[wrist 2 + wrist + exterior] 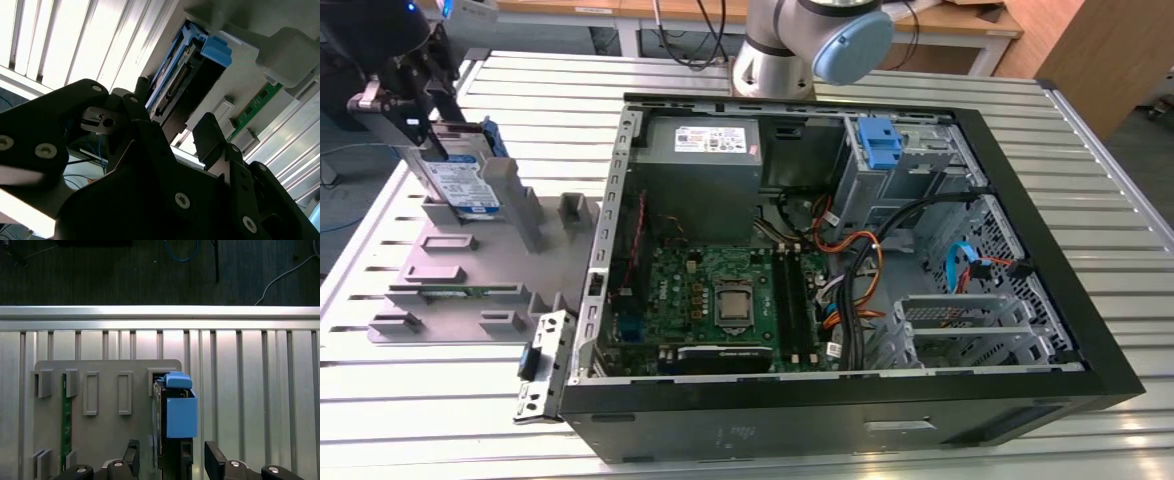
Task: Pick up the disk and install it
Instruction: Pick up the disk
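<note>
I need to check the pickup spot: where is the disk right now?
The disk stands upright in the grey holder at the exterior view's left, beside the open computer case.

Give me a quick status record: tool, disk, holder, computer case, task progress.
tool: open, fingers either side of the disk, a gap showing on both sides
disk: upright, seated in a holder slot
holder: grey, on the slatted table, at the exterior view's left of the computer case; green memory module in another slot
computer case: open, blue bracket in its drive bay
progress: disk not yet lifted
</note>
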